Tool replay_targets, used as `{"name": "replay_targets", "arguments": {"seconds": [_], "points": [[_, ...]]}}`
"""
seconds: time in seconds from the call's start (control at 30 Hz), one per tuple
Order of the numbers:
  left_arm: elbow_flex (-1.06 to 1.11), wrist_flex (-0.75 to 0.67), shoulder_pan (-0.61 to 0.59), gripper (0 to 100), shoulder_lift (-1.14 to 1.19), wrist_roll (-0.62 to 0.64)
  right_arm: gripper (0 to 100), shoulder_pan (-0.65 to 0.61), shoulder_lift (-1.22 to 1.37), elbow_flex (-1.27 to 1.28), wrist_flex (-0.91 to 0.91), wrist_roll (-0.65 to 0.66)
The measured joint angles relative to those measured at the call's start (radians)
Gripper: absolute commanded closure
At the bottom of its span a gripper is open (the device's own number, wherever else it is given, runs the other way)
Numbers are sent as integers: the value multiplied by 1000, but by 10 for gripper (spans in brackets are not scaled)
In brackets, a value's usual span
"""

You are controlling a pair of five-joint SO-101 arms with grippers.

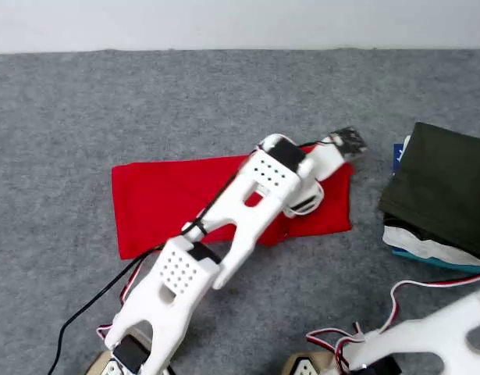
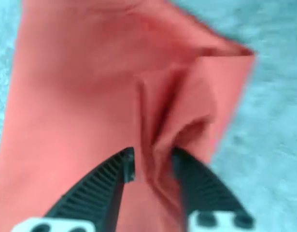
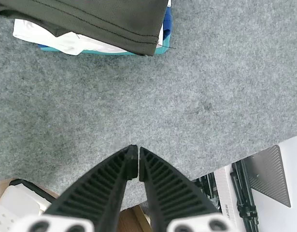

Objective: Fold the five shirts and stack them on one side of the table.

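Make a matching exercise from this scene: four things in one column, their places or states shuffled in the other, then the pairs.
1. red shirt
2. dark shirt
3. left claw
4. right claw

A. shut, above bare grey mat
B. on top of the pile
C. open around a fold of the red shirt
D. lying in the middle of the grey mat

Pairs: 1-D, 2-B, 3-C, 4-A

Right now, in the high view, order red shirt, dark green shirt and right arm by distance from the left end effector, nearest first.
1. red shirt, under left end effector
2. dark green shirt, atop the right-side stack
3. right arm, bottom right
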Motion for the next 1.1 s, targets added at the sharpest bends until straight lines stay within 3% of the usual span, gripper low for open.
{"name": "replay_targets", "arguments": {"seconds": [0.47, 0.63, 0.77, 0.87, 1.1], "points": [[-48, -60, -124, 790, 35, -57, 983, 0, 0, 0, 0, 0], [-173, 12, -140, 790, 35, -61, 983, 0, 0, 0, 0, 0], [-301, 158, -104, 802, 34, -61, 983, 0, 0, 0, 0, 0], [-296, 175, -80, 806, 26, -52, 983, 0, 0, 2, 0, 0], [8, 176, 64, 818, -209, -46, 983, 0, -3, 72, 0, 0]]}}
